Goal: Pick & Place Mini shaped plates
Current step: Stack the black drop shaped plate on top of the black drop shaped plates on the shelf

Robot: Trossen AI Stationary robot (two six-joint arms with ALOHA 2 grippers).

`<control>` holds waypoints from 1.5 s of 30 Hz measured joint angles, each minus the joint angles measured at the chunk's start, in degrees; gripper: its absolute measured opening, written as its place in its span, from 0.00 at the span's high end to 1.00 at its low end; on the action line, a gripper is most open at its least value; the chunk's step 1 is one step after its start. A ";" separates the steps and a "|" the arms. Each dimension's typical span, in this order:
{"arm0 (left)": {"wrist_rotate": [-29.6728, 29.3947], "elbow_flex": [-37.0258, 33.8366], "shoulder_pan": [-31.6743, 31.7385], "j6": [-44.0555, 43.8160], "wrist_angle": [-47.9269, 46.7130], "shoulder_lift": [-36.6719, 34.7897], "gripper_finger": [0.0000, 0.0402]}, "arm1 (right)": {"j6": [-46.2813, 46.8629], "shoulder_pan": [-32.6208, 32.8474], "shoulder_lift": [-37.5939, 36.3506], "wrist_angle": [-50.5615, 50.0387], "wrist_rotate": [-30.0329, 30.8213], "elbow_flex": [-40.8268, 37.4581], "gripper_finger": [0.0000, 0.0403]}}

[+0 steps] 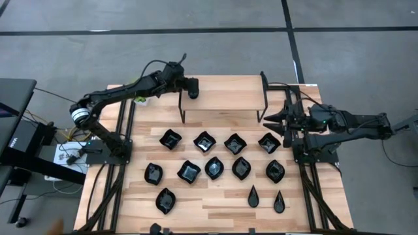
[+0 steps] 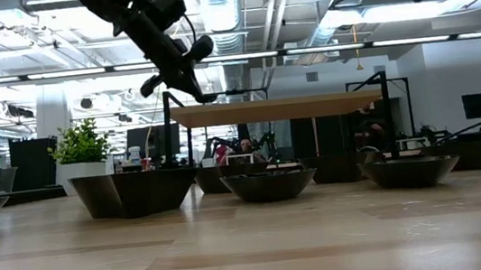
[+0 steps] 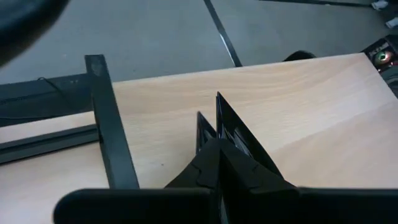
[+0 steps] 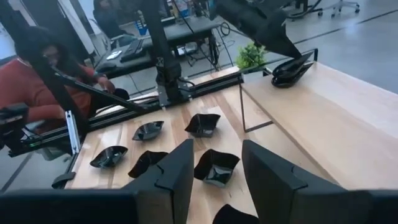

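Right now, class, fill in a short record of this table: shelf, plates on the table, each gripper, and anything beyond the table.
shelf: raised wooden shelf on black legs at the table's far edge
plates on shelf: stacked black plates under the left gripper
plates on table: black mini plates in rows, plus two narrow teardrops
left gripper: shut on a plate at the shelf's left end
right gripper: open, empty, beside the shelf's right leg
beyond the table: seated person
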 joint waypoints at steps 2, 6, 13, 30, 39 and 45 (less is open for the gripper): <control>0.09 0.00 0.57 0.77 0.11 0.00 0.99 | 0.00 0.00 0.06 0.02 -0.08 0.00 0.67; 1.01 0.02 1.29 0.73 0.16 1.06 0.99 | 0.02 0.00 0.00 0.00 -0.04 0.00 0.67; 1.20 0.00 1.25 1.83 0.46 1.42 0.99 | 0.16 -0.02 0.04 -0.02 -0.03 0.00 0.67; 1.28 0.00 1.20 2.87 0.40 1.42 0.99 | 0.17 -0.02 0.04 0.26 0.04 0.00 0.67; 1.26 0.00 1.20 3.09 0.37 1.42 0.91 | 0.15 -0.02 0.04 0.29 0.04 0.00 0.67; 1.28 0.00 1.20 3.09 0.34 1.17 0.86 | 0.14 -0.02 0.04 0.29 0.04 0.00 0.67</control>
